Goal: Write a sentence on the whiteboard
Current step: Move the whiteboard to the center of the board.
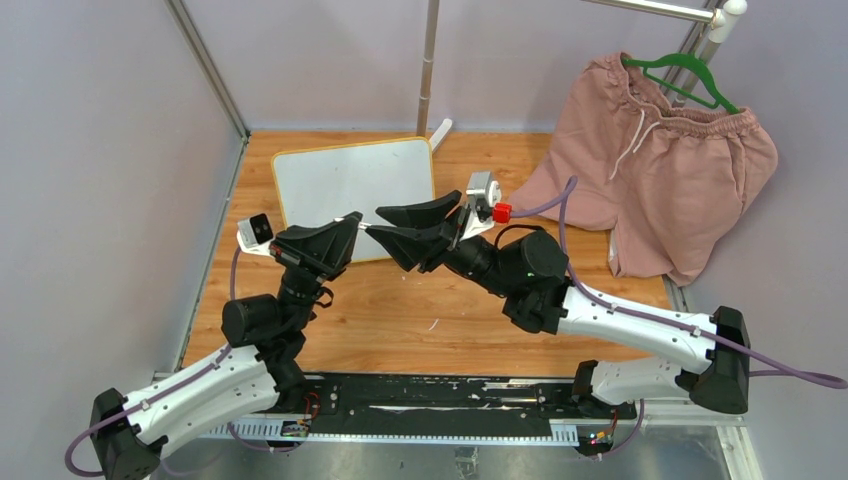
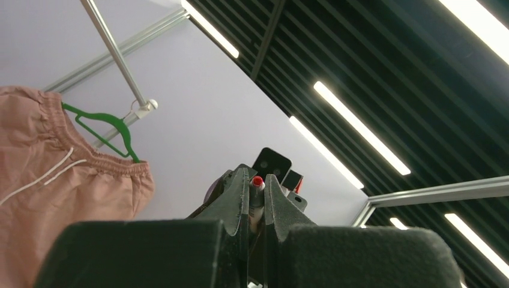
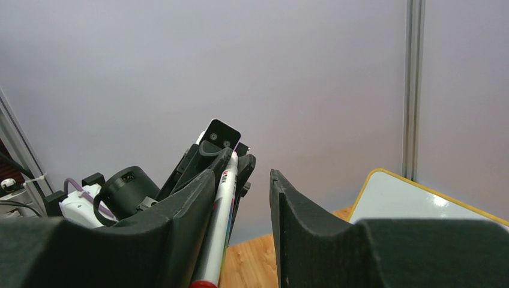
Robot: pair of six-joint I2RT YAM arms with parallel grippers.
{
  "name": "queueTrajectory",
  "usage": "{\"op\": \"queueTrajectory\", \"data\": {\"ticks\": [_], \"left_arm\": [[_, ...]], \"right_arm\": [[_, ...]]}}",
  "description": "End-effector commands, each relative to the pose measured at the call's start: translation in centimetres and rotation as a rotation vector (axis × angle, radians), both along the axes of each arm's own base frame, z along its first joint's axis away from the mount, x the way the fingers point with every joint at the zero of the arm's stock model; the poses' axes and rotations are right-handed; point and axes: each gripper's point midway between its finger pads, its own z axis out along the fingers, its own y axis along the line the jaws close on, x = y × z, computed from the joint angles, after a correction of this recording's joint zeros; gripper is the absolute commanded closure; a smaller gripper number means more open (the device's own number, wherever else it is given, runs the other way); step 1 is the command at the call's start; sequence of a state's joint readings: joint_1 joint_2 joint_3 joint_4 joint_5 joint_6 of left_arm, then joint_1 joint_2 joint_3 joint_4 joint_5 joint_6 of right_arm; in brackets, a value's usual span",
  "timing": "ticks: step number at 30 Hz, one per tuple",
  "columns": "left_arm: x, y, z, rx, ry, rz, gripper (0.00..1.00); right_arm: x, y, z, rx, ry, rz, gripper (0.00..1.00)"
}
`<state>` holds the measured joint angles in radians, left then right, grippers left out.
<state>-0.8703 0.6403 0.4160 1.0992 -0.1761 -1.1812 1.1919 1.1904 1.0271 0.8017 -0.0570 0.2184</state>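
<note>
The whiteboard [image 1: 350, 185] lies flat at the back of the wooden table, its white face blank, with no sentence on it. A corner of it shows in the right wrist view [image 3: 414, 201]. My left gripper [image 1: 356, 219] is shut on a white marker [image 1: 373, 228] over the board's near edge. In the left wrist view the marker's red tip [image 2: 258, 180] sticks out between the fingers of the left gripper [image 2: 256, 177]. My right gripper [image 1: 375, 221] is open around the marker's other end. In the right wrist view the marker [image 3: 222, 222] rests against one finger of the right gripper [image 3: 249, 171].
Pink shorts [image 1: 660, 170] hang on a green hanger [image 1: 690, 75] from a rail at the back right. A metal pole [image 1: 428, 70] stands behind the board. Grey walls close in the left and back. A red part [image 1: 501, 212] sits by the right wrist camera.
</note>
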Motion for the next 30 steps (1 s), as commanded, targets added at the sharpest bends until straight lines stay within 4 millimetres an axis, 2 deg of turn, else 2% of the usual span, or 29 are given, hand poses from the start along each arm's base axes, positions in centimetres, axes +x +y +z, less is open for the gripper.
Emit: {"op": "queueTrajectory", "data": {"ticks": [1,8,17,19,23,27,30], "left_arm": [[-0.3,0.1,1.3,-0.003,-0.024,0.008,1.00],[-0.4,0.0,1.5,0.010,-0.031,0.013,1.00],[-0.3,-0.2,1.4,0.031,-0.029,0.021,1.00],[-0.2,-0.3,1.3,0.035,-0.027,0.018,1.00],[-0.1,-0.7,1.0,0.053,-0.021,0.016,1.00],[0.0,-0.8,0.5,0.074,-0.015,0.023,0.97],[0.1,-0.8,0.2,0.077,-0.013,0.028,1.00]], "right_arm": [[-0.9,-0.7,1.9,0.005,-0.014,0.016,0.57],[-0.6,-0.4,1.5,-0.037,0.013,0.009,0.58],[-0.5,-0.6,1.3,-0.052,0.026,0.000,0.74],[-0.5,-0.7,1.3,-0.052,0.023,-0.002,0.80],[-0.5,-0.9,1.4,-0.045,0.018,-0.007,1.00],[-0.6,-1.3,1.4,-0.042,0.011,-0.012,1.00],[-0.7,-1.6,1.4,-0.029,0.003,-0.014,1.00]]}}
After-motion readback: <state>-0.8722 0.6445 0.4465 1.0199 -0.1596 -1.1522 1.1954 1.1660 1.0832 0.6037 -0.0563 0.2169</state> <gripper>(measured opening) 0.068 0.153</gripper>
